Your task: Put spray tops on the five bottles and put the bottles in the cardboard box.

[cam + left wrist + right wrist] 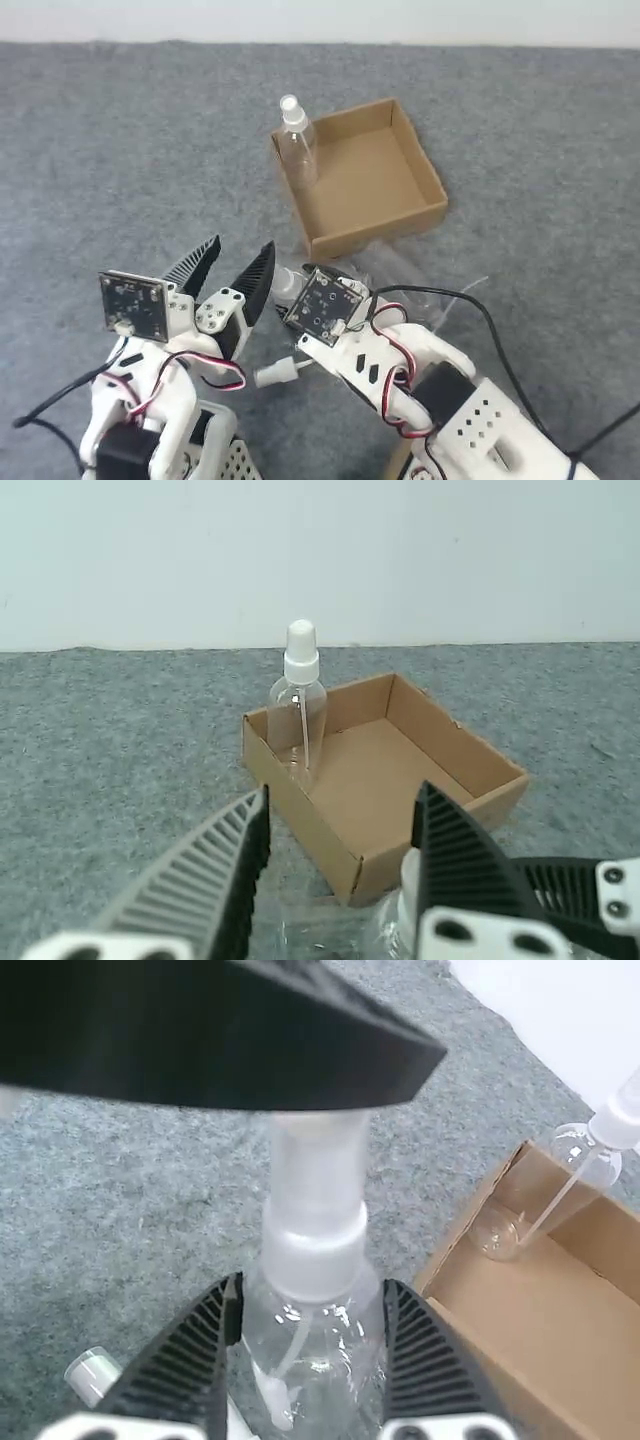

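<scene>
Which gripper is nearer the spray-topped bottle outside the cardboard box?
Right. The right gripper is shut on the bottle, a finger on either side of its body. The left gripper hangs open next to its spray top.

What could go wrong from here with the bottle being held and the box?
The left hand hangs open right at the spray top of the held bottle; a skewed pinch might cock it or tug the bottle from the right hand. The standing bottle sits in a corner of the cardboard box, so the next one in may topple it. A loose spray top lying between the arms could get swept away.
</scene>
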`<state>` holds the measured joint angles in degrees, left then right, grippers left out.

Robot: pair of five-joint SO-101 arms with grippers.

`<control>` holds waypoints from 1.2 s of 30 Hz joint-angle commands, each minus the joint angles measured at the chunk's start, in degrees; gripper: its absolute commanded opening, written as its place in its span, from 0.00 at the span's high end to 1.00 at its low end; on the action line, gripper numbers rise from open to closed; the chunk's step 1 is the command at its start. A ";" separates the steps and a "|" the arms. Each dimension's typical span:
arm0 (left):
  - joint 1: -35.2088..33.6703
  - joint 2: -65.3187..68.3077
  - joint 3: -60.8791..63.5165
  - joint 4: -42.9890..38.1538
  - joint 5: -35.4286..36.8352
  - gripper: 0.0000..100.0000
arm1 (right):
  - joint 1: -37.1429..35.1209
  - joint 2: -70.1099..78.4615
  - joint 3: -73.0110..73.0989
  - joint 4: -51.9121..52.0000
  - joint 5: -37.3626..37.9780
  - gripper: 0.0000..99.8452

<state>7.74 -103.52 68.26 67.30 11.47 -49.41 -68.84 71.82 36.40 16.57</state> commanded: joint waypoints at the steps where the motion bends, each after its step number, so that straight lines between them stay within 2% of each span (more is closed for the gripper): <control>1: 0.09 -0.97 -2.95 -0.09 -0.26 0.78 | 1.63 -1.19 -0.97 -2.15 -0.44 0.98; 6: 0.09 -0.97 -4.26 -0.26 -0.09 0.79 | 1.63 -1.19 -0.97 -2.15 -0.44 0.98; 10: 0.09 -0.97 -7.08 -0.26 3.43 0.78 | 1.63 -1.19 -1.05 -2.15 -0.44 0.98; 13: -0.70 -0.97 -9.01 -1.49 2.46 0.79 | 1.63 -1.27 -1.05 -2.15 -0.44 0.98; 18: -8.97 -0.97 -9.10 -4.84 1.76 0.79 | 1.63 -1.27 -1.05 -2.15 -0.44 0.98; 25: -21.89 -0.97 -6.64 -5.01 1.93 0.79 | 1.36 -4.79 -0.70 -1.36 -0.44 0.98; 29: -24.18 -0.97 -1.36 -6.51 1.76 0.78 | 1.36 -11.91 -0.62 2.51 -0.44 0.98; 36: -26.29 -0.97 11.56 -17.41 2.11 0.79 | 1.36 -22.20 -0.53 6.90 -0.44 0.98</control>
<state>-18.02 -103.52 74.95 56.84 13.49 -48.88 -85.10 72.00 41.67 16.57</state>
